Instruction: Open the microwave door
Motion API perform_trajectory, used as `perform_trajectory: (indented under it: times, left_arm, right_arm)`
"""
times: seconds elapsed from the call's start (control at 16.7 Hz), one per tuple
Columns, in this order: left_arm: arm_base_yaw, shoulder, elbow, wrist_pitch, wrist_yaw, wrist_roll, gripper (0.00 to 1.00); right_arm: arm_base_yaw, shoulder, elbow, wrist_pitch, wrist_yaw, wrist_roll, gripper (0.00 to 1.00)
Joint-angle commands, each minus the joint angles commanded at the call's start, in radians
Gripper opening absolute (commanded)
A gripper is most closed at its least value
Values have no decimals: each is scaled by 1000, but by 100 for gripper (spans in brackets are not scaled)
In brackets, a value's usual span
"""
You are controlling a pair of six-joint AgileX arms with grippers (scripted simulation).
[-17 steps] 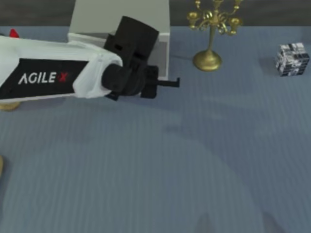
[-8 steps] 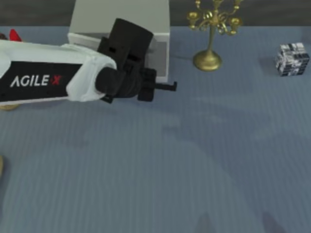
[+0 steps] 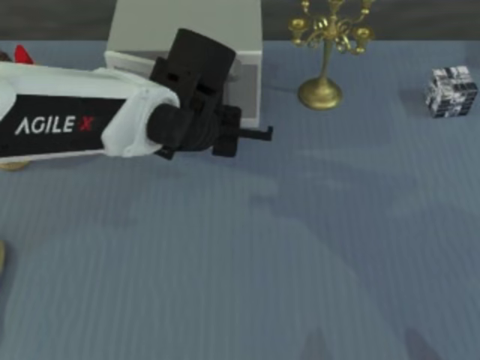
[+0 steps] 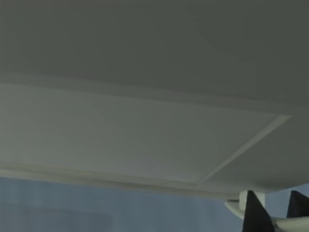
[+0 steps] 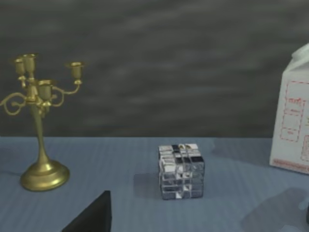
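Meanwhile, little separates this moment from half a second ago: the left arm's hand (image 3: pixel 259 133) sits in the same place in the top view, just in front of the near right corner of the microwave (image 3: pixel 187 26), after drawing slightly toward the top view's left over the half second before that. That small shift suggests a pull on the door has begun and then paused, so the opening looks barely started.

The microwave stands at the far edge of the worktop (image 3: pixel 300 240), left of centre. The microwave door (image 4: pixel 135 135) fills the left wrist view as a pale framed panel, with the pale bar handle (image 4: pixel 241 207) at its lower corner. Two dark fingertips (image 4: pixel 253 215) straddle that handle, so the hand appears clamped on it, though the contact itself is cut off at the frame edge.

From above, the arm's wrist hides most of the door front, so how far it is ajar cannot be told. The right arm is out of the top view; its wrist camera faces a gold candelabra (image 5: pixel 41 121), a mirrored cube (image 5: pixel 182 171) and a carton (image 5: pixel 294 121), and only a dark sliver of its hand shows.
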Motion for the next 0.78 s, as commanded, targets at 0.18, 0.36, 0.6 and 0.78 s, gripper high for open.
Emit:
perform_trajectory:
  times: [0.18, 0.36, 0.6, 0.78]
  left_arm:
    - [0, 0, 0, 0, 0, 0, 0]
    - [0, 0, 0, 0, 0, 0, 0]
    - [0, 0, 0, 0, 0, 0, 0]
    - [-8, 3, 3, 0, 7, -5, 0]
  right_arm:
    - [0, 0, 0, 0, 0, 0, 100]
    - [0, 0, 0, 0, 0, 0, 100]
    - [0, 0, 0, 0, 0, 0, 100]
    - [0, 0, 0, 0, 0, 0, 100]
